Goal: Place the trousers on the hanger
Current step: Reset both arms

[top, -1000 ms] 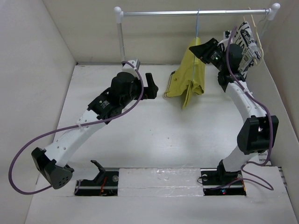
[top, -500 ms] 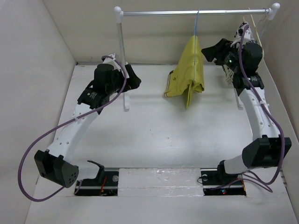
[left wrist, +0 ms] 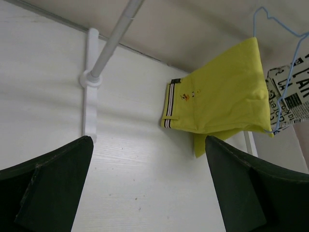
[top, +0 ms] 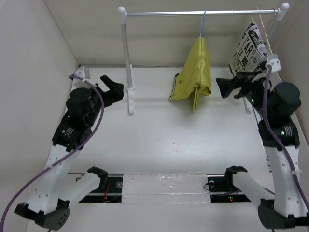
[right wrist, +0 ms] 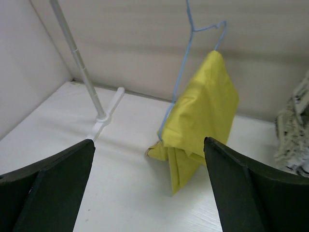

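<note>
Right gripper (top: 224,88): jaws spread wide, holding nothing. A second ago it was up against the trousers (top: 195,72) at the rail (top: 193,13), half closed. It has since let go and backed off to the right

Trousers now sit ahead of it and to its left, well apart. Right wrist view has them right of centre, towards the right finger, with nothing touching

Trousers are draped over the light-blue hanger (top: 204,26), whose hook is on the rail. The fabric is folded over the bar and the striped waist trim faces left. The lower folds hang down to the table (top: 159,140); can't tell whether they touch it. They hang a bit straighter than a second ago

Left gripper (top: 113,87): also spread wide and empty, as it was all through the last second. That arm has swung from mid-table out to the left. The rack's left post (top: 127,58) is now just to its right, and the trousers are beyond the post, well apart. Left wrist view shows the trousers ahead between its fingers (left wrist: 43,193)

Newspaper-print cloth (top: 248,48) on the wooden hanger (top: 263,21) hangs just behind the right gripper. The arm covered it before and it is now in plain view
</note>
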